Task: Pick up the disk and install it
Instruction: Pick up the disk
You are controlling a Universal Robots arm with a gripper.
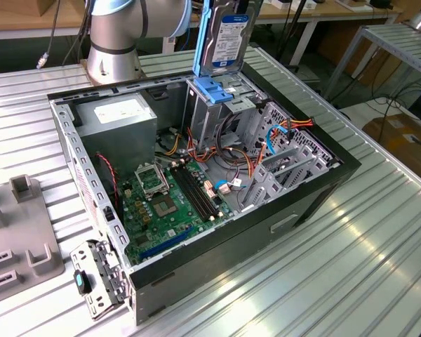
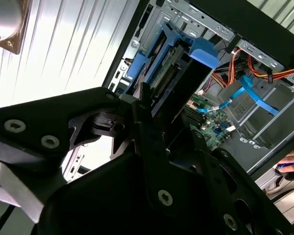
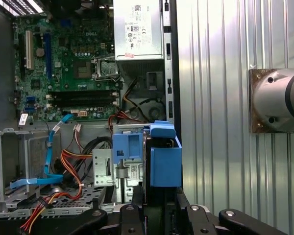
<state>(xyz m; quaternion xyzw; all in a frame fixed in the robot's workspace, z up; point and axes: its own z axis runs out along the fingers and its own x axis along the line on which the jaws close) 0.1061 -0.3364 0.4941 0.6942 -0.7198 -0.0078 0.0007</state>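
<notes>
The disk (image 1: 228, 36) hangs upright, label facing the exterior view, with its lower edge just above the drive cage (image 1: 217, 112) at the back of the open computer case. Its bright blue frame runs down the left side. In the second wrist view my gripper (image 2: 148, 115) is shut on the disk (image 2: 171, 78), which points edge-on toward the cage. In the first wrist view the disk's blue frame (image 3: 165, 159) stands out from my gripper (image 3: 154, 204), over the case wall. A separate blue bracket (image 1: 214, 90) sits on top of the cage.
The open case (image 1: 323, 186) lies on a ribbed metal table. Inside are a grey power supply (image 1: 119, 116), the motherboard (image 1: 165, 203) and loose orange and blue cables (image 1: 277, 133). The arm's base (image 1: 116, 42) stands behind. A grey fixture (image 1: 21, 242) sits at the exterior view's left. A hand (image 2: 291, 164) shows beyond the case.
</notes>
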